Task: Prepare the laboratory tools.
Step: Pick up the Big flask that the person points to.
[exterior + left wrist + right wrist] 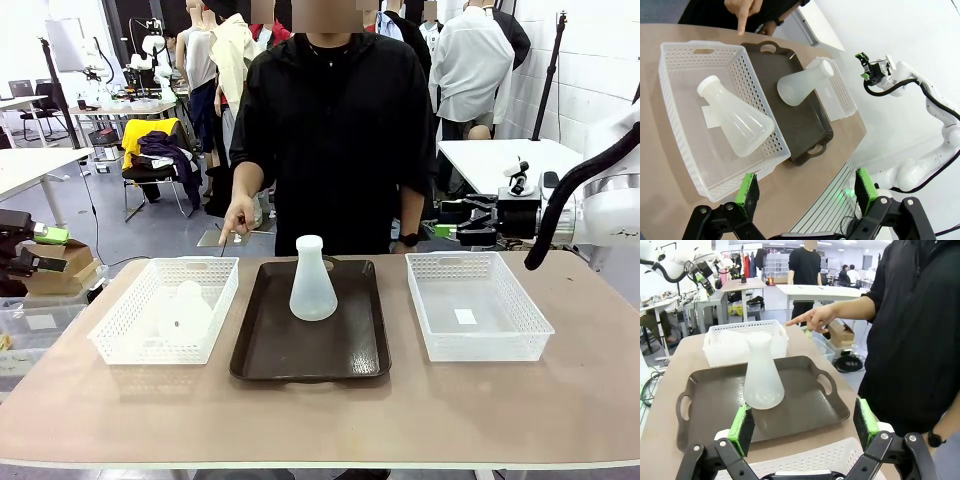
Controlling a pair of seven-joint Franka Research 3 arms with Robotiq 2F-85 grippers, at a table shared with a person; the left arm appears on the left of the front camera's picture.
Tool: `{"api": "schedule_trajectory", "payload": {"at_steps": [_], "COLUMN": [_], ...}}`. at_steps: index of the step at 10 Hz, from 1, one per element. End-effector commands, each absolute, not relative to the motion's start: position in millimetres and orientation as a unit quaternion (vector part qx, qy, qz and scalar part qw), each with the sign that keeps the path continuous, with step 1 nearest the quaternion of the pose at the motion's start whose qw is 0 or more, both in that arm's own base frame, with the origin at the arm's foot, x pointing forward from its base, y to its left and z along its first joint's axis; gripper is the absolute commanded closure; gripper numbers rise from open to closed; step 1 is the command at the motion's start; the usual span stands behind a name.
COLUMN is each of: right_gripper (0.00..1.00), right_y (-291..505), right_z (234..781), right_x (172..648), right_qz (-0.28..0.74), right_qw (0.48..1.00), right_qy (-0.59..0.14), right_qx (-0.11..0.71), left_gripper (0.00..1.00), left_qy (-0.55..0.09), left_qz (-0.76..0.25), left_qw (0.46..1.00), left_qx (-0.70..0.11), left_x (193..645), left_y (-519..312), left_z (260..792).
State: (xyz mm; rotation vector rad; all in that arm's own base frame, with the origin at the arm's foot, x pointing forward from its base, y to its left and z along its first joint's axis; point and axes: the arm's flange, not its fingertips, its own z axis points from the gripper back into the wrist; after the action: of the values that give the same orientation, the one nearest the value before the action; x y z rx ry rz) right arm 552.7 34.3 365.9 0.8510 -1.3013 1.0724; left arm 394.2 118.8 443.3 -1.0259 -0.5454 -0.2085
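Observation:
One frosted-white conical flask stands upright on the dark brown tray, also seen as the flask and the flask. A second flask lies on its side in the white lattice basket on the left; in the left wrist view this flask lies ahead of my fingers. My left gripper hangs open off the table's left end, the gripper holding nothing. My right gripper is open above the right basket, the gripper empty and facing the tray.
A person in black stands at the far side, a hand pointing a finger down toward the left basket's far edge. The right lattice basket holds only a small label. The tray has handles at both ends.

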Motion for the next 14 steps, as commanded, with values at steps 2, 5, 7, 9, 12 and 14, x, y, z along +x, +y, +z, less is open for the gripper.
{"api": "schedule_trajectory", "payload": {"at_steps": [2,5,7,9,12,14], "right_gripper": [0.00,0.00,0.00,0.00,0.00,0.00], "right_y": [40.5,40.5,40.5,40.5,40.5,40.5], "right_z": [371.0,371.0,371.0,371.0,371.0,371.0], "right_x": [555.9,555.9,555.9,555.9,555.9,555.9], "right_qz": [0.471,0.471,0.471,0.471,0.471,0.471], "right_qw": [0.583,0.583,0.583,0.583,0.583,0.583], "right_qy": [-0.551,-0.551,-0.551,-0.551,-0.551,-0.551], "right_qx": [0.367,0.367,0.367,0.367,0.367,0.367], "left_gripper": [0.00,0.00,0.00,0.00,0.00,0.00], "left_qy": [-0.272,-0.259,-0.213,-0.151,-0.080,-0.053], "left_qz": [-0.118,-0.088,-0.056,-0.008,0.060,0.098], "left_qw": [0.832,0.871,0.926,0.968,0.993,0.993], "left_qx": [-0.469,-0.407,-0.307,-0.202,-0.063,-0.036], "left_x": [393.2,416.2,446.4,472.7,506.2,527.3], "left_y": [94.5,30.3,-17.2,-54.1,-88.5,-93.0], "left_z": [468.1,524.7,538.9,538.8,512.6,481.7]}}
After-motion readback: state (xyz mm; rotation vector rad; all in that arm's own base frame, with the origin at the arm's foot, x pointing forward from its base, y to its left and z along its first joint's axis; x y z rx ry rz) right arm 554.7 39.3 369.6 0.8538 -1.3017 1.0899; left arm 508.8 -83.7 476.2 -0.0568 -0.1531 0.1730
